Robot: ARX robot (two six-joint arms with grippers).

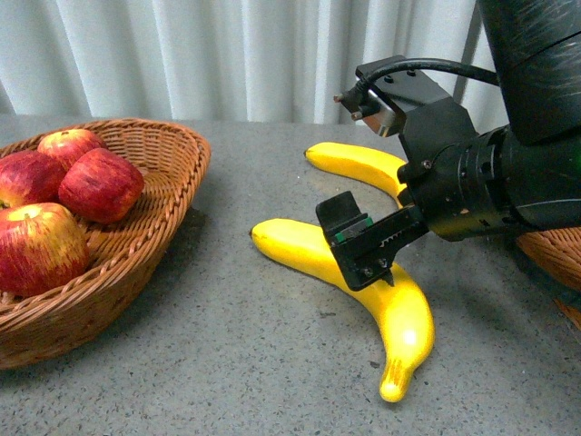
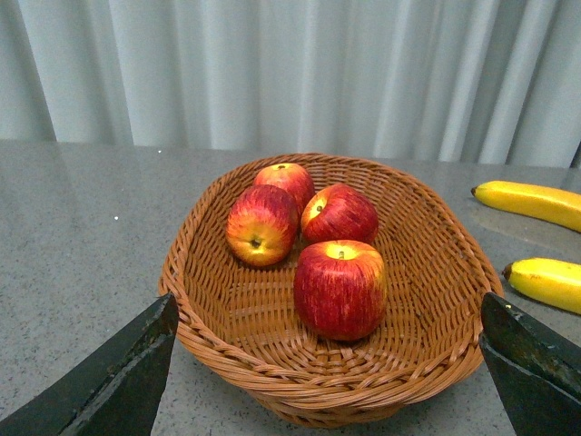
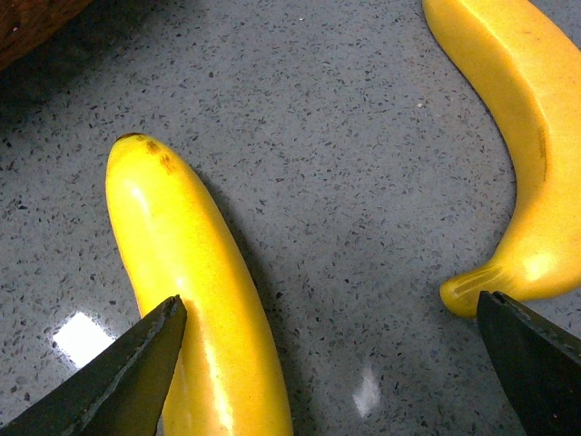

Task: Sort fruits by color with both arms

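Left jaws, right jaws — wide apart

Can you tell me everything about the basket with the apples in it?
The basket is an oval bowl woven from brown wicker-like strands, with a thick braided rim and sloping sides. It sits upright on the grey speckled table, in front of a pale curtain. Four red apples streaked with yellow rest inside, bunched toward the middle and back. Two yellow bananas lie on the table off to one side, not touching it.
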